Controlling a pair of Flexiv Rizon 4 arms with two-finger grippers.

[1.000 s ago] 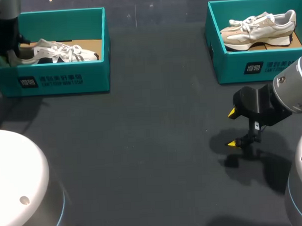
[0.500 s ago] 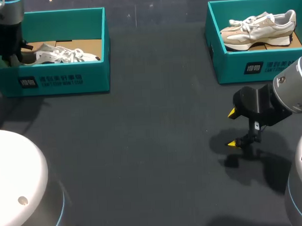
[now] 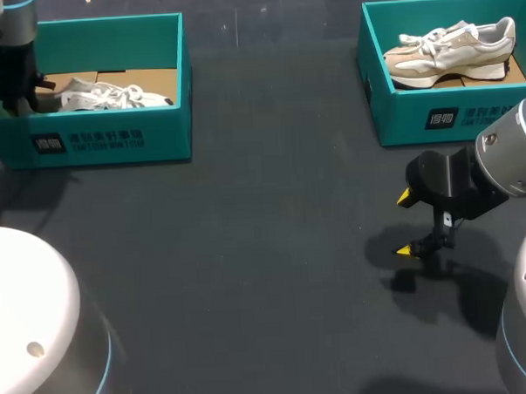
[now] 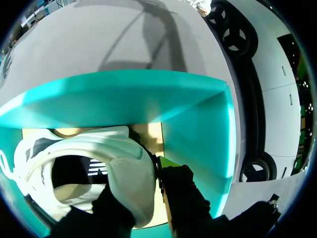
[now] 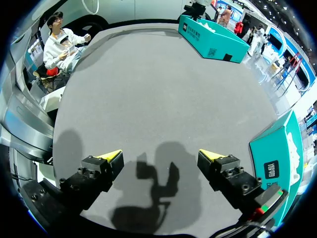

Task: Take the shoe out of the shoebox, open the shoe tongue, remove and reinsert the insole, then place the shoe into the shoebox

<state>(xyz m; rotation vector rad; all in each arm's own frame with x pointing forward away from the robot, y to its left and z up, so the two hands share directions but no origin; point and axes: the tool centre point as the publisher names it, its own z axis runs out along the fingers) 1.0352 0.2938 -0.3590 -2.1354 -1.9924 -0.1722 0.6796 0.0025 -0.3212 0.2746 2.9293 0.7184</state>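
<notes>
Far left on the table, a teal shoebox [image 3: 112, 141] holds the white shoe [image 3: 110, 95], laces toward the box's right wall. The left end effector [image 3: 18, 96] is down inside the box, fingers clamped on the shoe's heel. The right end effector [image 3: 406, 223] hangs over the dark grey table [image 3: 249, 267], fingers wide apart, its shadow [image 5: 158, 183] on the surface. A second shoebox [image 3: 443, 119] at far right holds a beige shoe [image 3: 453, 51].

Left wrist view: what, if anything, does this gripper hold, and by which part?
The left gripper holds the white lace-up sneaker by its padded heel, inside the teal cardboard shoebox.
</notes>
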